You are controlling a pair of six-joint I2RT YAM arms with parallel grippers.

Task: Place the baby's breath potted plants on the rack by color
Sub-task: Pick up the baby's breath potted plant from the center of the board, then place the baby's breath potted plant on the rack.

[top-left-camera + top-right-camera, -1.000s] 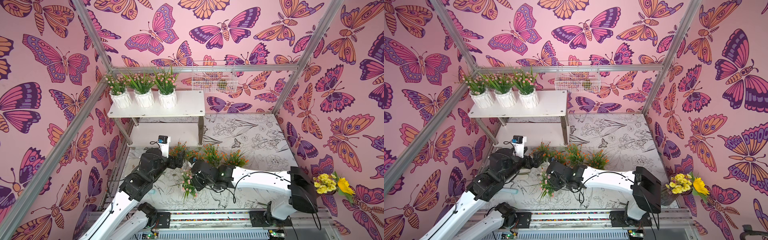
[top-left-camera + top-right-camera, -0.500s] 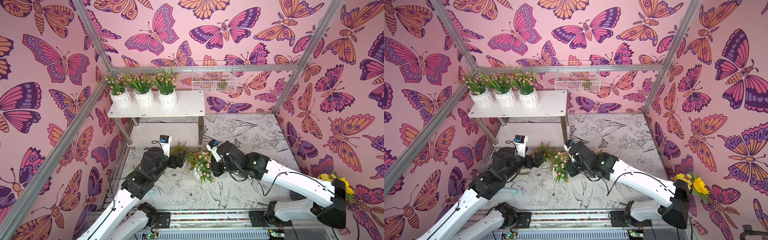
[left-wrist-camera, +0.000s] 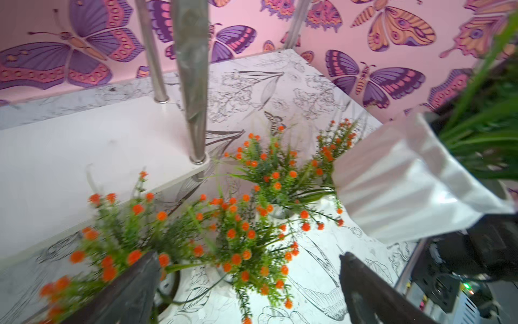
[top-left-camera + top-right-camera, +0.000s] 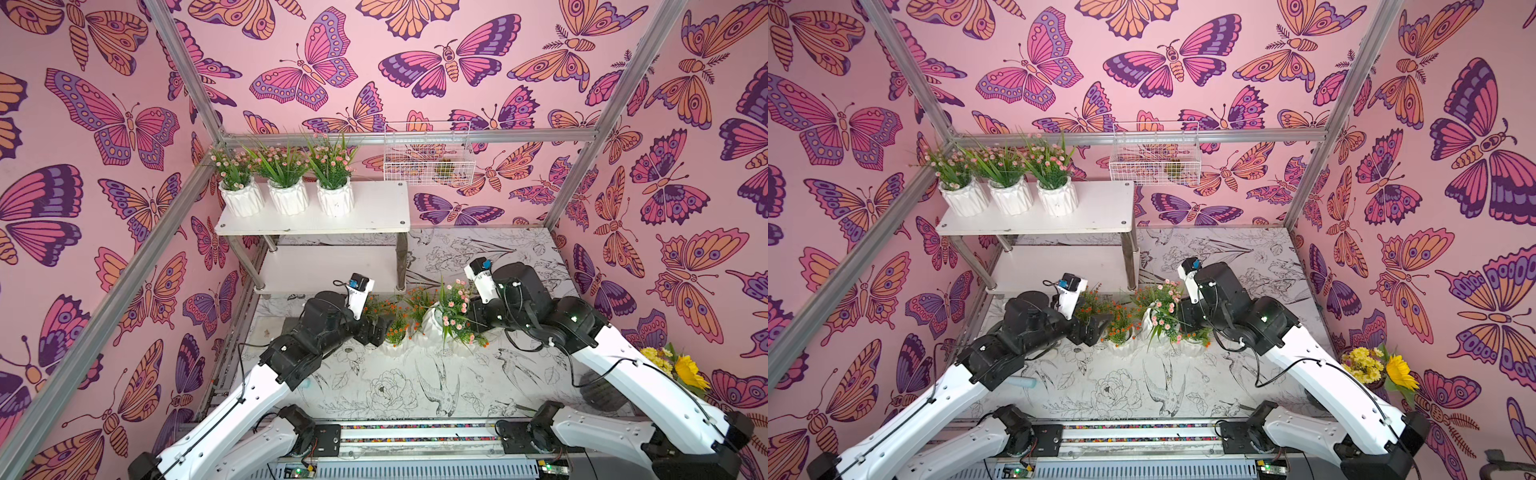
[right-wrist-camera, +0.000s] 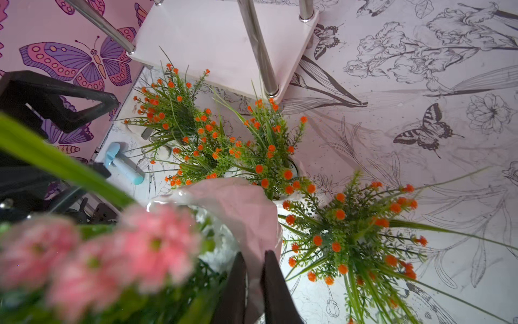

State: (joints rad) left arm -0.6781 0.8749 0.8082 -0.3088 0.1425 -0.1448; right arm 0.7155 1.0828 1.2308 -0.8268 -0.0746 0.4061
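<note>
Four orange plants (image 5: pixel 266 151) crowd under the pink plant (image 4: pixel 451 309) the right end effector (image 5: pixel 253 254) grips; left end effector (image 3: pixel 248 255) gapes.

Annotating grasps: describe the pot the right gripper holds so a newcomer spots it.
In front of the white two-tier rack, potted sprays cluster on the table. Yours is the tilted one, its white ribbed pot pinched at the rim by the right gripper. Its blooms are pink; every neighbour's are orange.

White links (image 4: pixel 249 395), black joints (image 4: pixel 324 324), thin black cables (image 4: pixel 240 374), seemingly green status lights (image 4: pixel 574 318)
</note>
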